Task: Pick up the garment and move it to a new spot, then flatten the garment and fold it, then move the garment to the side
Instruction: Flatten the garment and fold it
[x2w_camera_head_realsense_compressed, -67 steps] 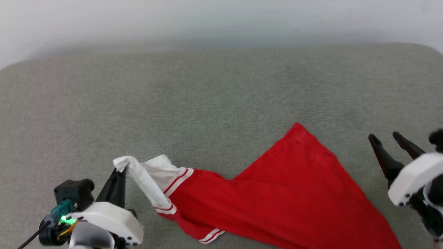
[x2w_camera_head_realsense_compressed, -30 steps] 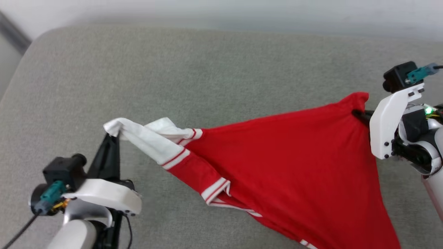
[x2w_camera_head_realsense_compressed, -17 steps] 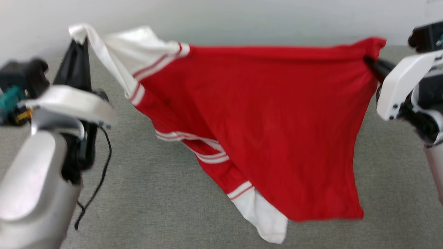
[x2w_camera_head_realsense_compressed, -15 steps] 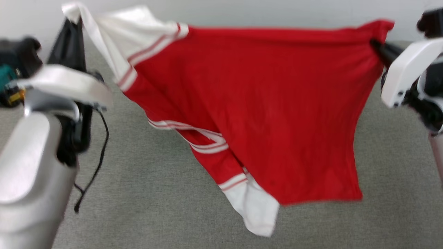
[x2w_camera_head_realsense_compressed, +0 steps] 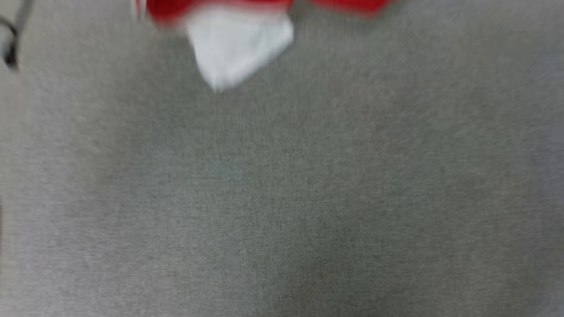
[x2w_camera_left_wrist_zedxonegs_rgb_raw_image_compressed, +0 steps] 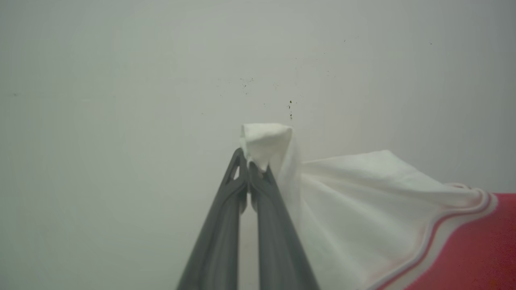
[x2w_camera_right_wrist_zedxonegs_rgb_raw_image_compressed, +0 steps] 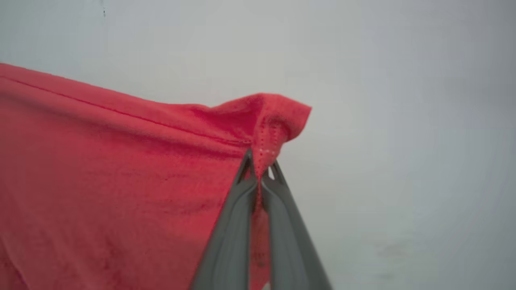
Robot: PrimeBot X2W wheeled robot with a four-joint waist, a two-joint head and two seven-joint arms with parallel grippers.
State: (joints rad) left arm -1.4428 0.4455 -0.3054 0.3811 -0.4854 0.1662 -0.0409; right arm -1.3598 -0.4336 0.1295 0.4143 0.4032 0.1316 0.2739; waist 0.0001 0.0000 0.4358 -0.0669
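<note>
The garment is a red shirt with white, stripe-trimmed sleeves, hanging in the air between my two arms. In the left wrist view my left gripper (x2w_camera_left_wrist_zedxonegs_rgb_raw_image_compressed: 250, 171) is shut on the tip of a white sleeve (x2w_camera_left_wrist_zedxonegs_rgb_raw_image_compressed: 363, 209), with red cloth at the lower right. In the right wrist view my right gripper (x2w_camera_right_wrist_zedxonegs_rgb_raw_image_compressed: 260, 167) is shut on a bunched red corner of the garment (x2w_camera_right_wrist_zedxonegs_rgb_raw_image_compressed: 121, 169), which spreads out to the left. The blurred head view catches the garment's lowest part at the top edge: a dangling white sleeve (x2w_camera_head_realsense_compressed: 240, 44) and a red hem (x2w_camera_head_realsense_compressed: 352, 5).
Grey fabric surface (x2w_camera_head_realsense_compressed: 282, 198) spreads wide below the hanging cloth in the head view. A pale plain wall (x2w_camera_left_wrist_zedxonegs_rgb_raw_image_compressed: 121, 100) stands behind both grippers in the wrist views. A dark cable (x2w_camera_head_realsense_compressed: 9, 48) hangs at the head view's left edge.
Both arms have lifted the garment off the grey surface and stretched it between them. The head view has tilted down, so both grippers have left it.
</note>
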